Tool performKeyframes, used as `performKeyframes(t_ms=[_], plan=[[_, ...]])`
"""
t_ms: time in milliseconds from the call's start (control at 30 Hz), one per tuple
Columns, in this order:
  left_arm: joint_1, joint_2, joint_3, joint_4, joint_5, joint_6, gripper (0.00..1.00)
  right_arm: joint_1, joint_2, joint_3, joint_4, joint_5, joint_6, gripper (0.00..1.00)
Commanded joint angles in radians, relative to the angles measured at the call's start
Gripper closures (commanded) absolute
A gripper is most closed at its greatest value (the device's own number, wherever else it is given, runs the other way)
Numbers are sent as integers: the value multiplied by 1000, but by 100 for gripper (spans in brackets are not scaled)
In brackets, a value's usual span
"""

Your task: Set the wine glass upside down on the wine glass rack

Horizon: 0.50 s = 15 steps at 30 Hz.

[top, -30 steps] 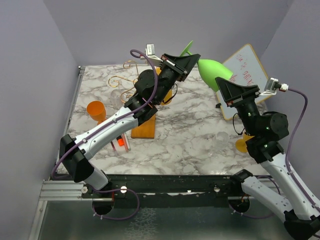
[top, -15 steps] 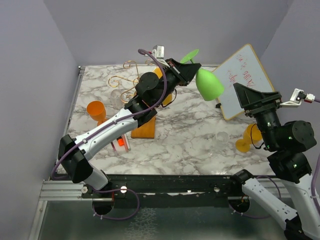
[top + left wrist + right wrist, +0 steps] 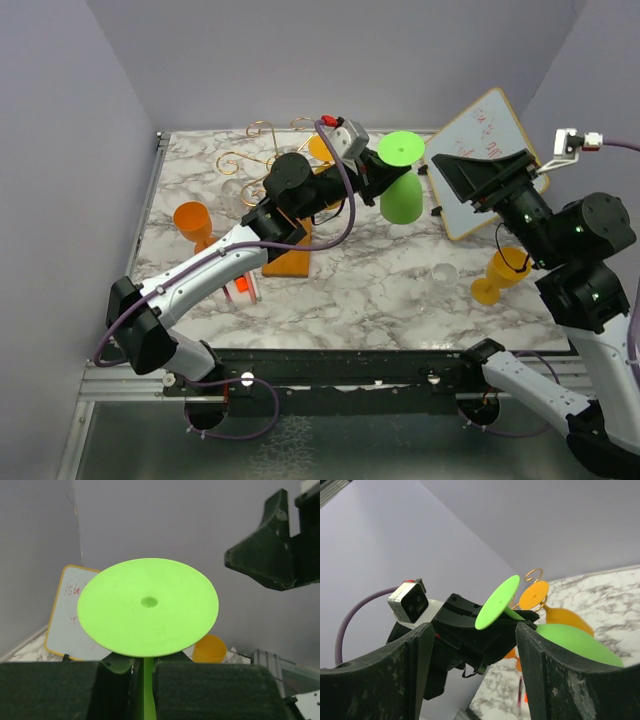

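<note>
The green wine glass (image 3: 400,200) hangs upside down in the air, foot up and bowl down. My left gripper (image 3: 383,180) is shut on its stem (image 3: 145,680), just under the round foot (image 3: 147,607). It is right of the wine glass rack, whose gold wire spirals (image 3: 245,160) rise from an orange-brown wooden base (image 3: 288,258). An orange glass (image 3: 536,595) hangs in one spiral. My right gripper (image 3: 478,180) is open and empty, right of the green glass and pointing at it (image 3: 475,670); the glass lies beyond its fingers.
A whiteboard (image 3: 485,150) leans at the back right. An orange wine glass (image 3: 497,275) and a clear glass (image 3: 443,272) stand at the right. An orange cup (image 3: 192,222) and another clear glass (image 3: 232,190) stand left of the rack. A red marker (image 3: 240,287) lies by the base.
The left gripper has turned the green glass from lying sideways to foot up, bowl down. The right gripper has let go, pulled back to the right, and now faces the glass.
</note>
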Motion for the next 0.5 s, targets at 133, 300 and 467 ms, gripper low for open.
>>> performKeyframes(t_ms=[133, 300, 467], plan=[[-2, -37, -31, 17, 211, 230, 100, 2, 69, 15, -103, -59, 80, 34], [-3, -48, -53, 17, 222, 271, 100, 2, 97, 4, -92, -93, 116, 36], [-3, -64, -81, 17, 229, 301, 100, 1, 110, -20, -52, -138, 154, 49]])
